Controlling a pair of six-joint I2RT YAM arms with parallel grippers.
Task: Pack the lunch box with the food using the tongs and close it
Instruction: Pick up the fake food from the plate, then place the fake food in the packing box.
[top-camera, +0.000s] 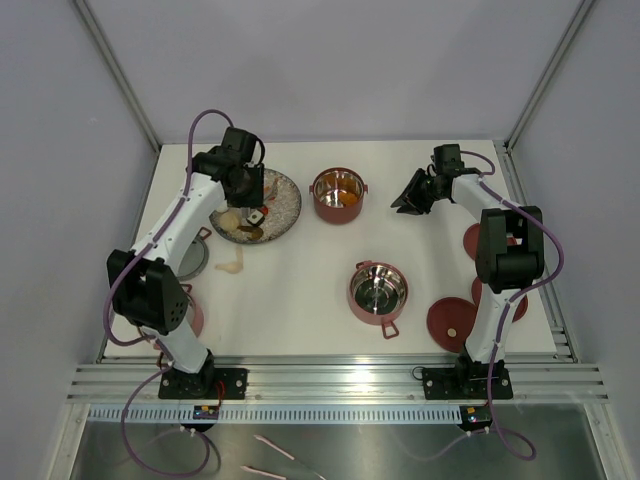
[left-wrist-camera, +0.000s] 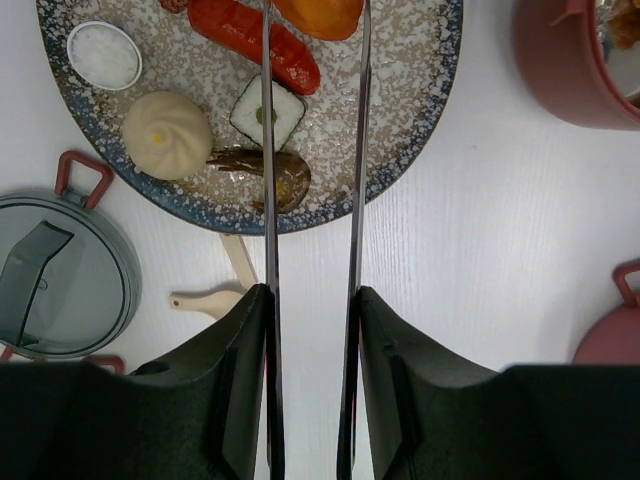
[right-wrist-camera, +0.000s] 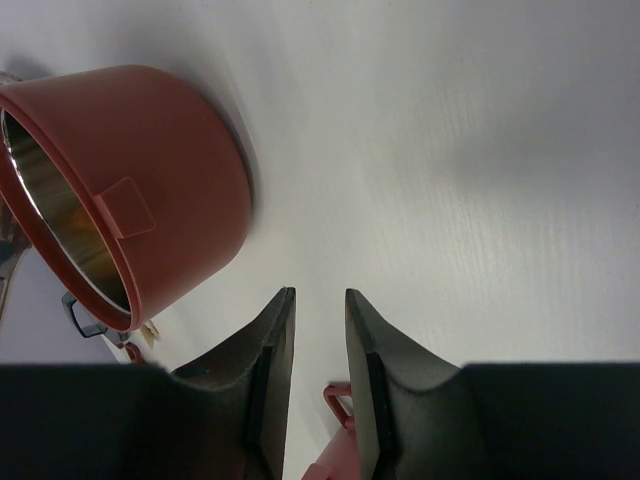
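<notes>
Beyond left gripper clamped on tongs: food on plate unpacked; tier by right gripper (parted, empty) part-filled; lids off.

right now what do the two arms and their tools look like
Both arms are white tubes with chunky black joints: left arm, right arm. A purple cable loops along each. The left tool and right tool have matte black wedge-shaped fingers.
</notes>
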